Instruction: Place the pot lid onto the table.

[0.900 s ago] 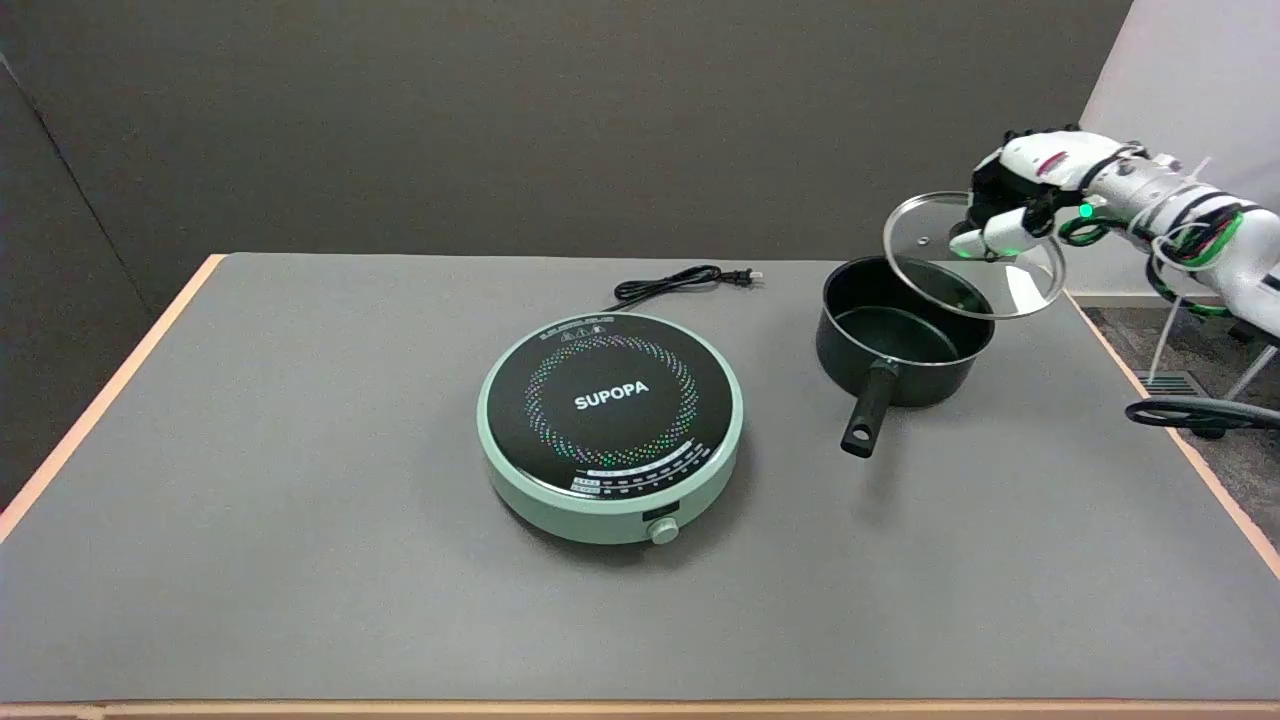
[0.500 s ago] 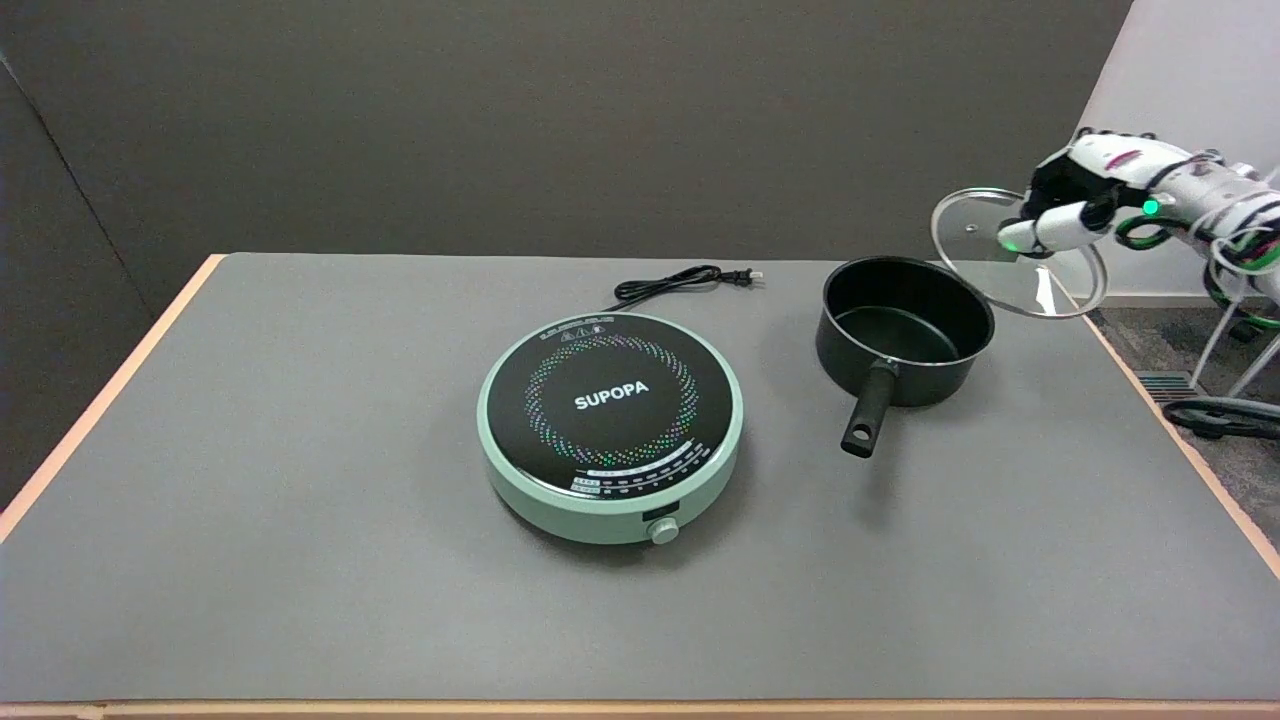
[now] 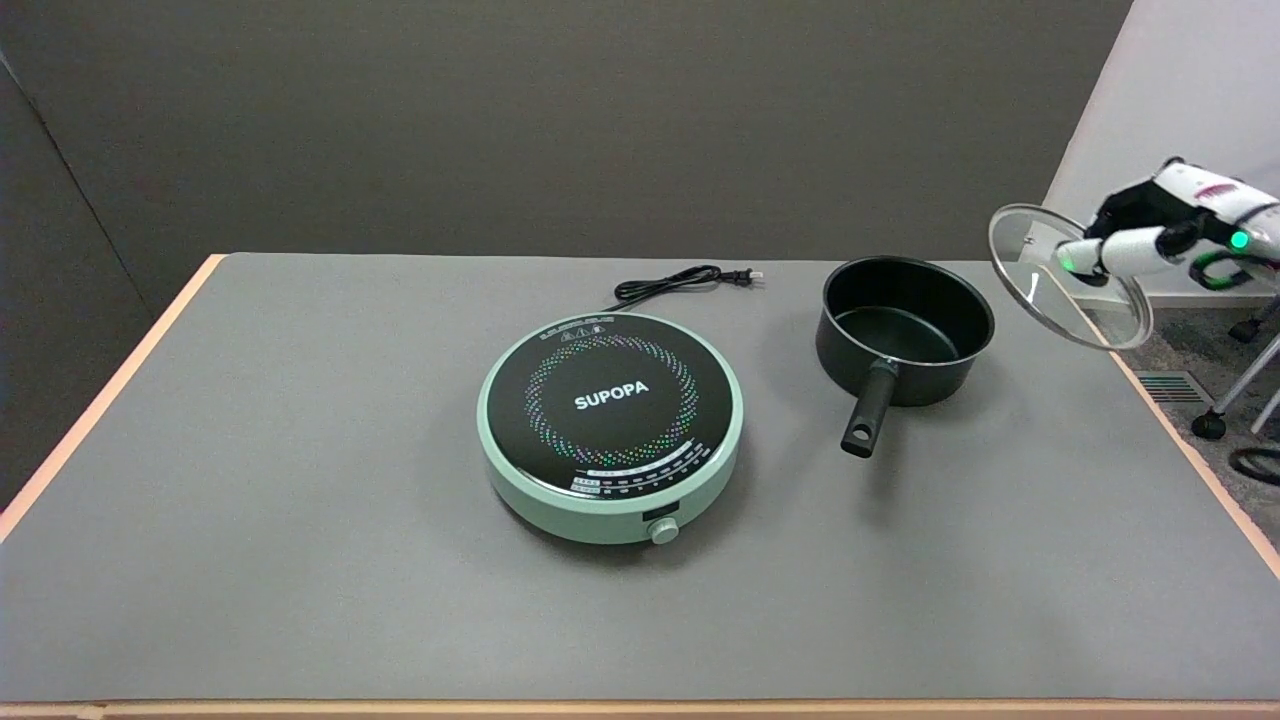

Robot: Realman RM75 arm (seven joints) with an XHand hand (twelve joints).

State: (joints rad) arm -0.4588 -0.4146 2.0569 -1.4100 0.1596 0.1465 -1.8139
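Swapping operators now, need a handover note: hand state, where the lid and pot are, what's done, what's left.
Right hand: grips the glass pot lid, tilted, in the air at the table's far right edge.
Pot: open, standing on the table right of the green cooker, handle toward the near side.
Done: lid is off the pot and clear of it.
Left: bring the lid over bare table, lower it, let go. The spot near the pot's right looks free.

- The black-and-white robot hand [image 3: 1160, 225] holds the tilted round glass pot lid [image 3: 1068, 276] in the air, at the grey tabletop's right edge.
- The open black saucepan [image 3: 903, 340] stands beside the green round induction cooker [image 3: 612, 425].
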